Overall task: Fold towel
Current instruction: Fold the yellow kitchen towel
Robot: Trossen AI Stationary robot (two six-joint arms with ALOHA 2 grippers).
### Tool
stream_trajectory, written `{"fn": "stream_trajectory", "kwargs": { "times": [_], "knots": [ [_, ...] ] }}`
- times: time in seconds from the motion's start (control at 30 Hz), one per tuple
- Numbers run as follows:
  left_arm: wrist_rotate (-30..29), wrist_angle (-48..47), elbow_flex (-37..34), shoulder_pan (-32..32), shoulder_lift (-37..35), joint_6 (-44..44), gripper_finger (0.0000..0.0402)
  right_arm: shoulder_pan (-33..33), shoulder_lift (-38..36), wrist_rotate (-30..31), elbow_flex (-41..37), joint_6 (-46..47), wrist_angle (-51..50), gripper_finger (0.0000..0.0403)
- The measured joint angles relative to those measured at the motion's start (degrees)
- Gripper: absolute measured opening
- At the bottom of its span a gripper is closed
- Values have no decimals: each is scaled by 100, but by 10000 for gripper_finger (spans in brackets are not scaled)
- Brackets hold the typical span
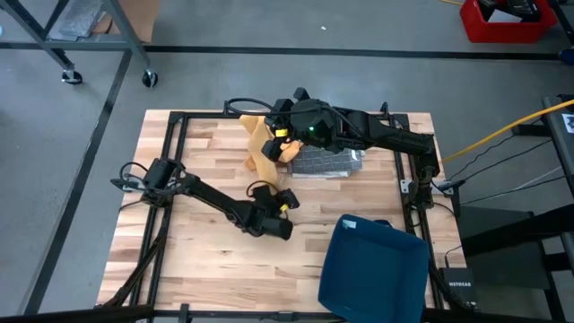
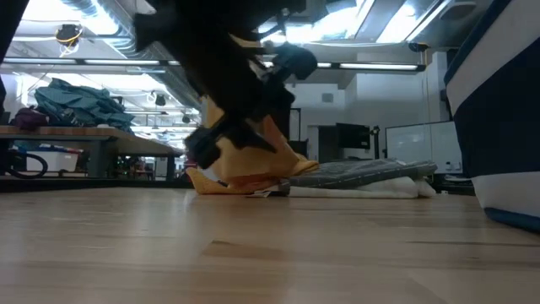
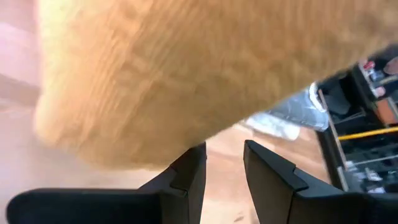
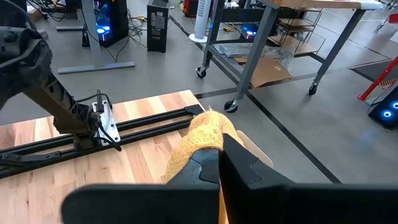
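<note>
One tan terry-cloth towel [image 1: 261,148]; one folded grey patterned cloth [image 1: 326,161] beside it; one dark blue fabric bin [image 1: 375,267] at the table's edge; two dark robot arms; one red crate [image 1: 508,20] on the floor.

The high view is evenly lit, with soft, faint shadows under the arms on the tabletop [image 1: 206,260]. In the low view, ceiling lights [image 2: 380,25] glare bright white overhead, and the arm before them shows as a dark, blurred silhouette; the near wood is soft and out of focus. In the left wrist view the towel [image 3: 186,74] fills most of the picture, close and heavily blurred, and the background is smeared too. The right wrist view is sharp and bright; a blue glow [image 4: 102,18] shines from equipment on the floor.
</note>
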Motion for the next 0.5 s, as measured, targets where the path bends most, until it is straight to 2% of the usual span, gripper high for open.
{"fn": "stream_trajectory", "kwargs": {
  "times": [0.1, 0.27, 0.5],
  "knots": [
    [-13, -341, 0, -138, 0, -174, 100, 0, 0, 0, 0, 0, -5, 1],
    [-25, -743, 0, -329, 0, 117, 100, 0, 0, -1, 0, -2, -51, 1],
    [-296, -1332, 0, -501, 0, 109, 100, 0, 0, 0, 0, -6, -165, 1]
  ]
}}
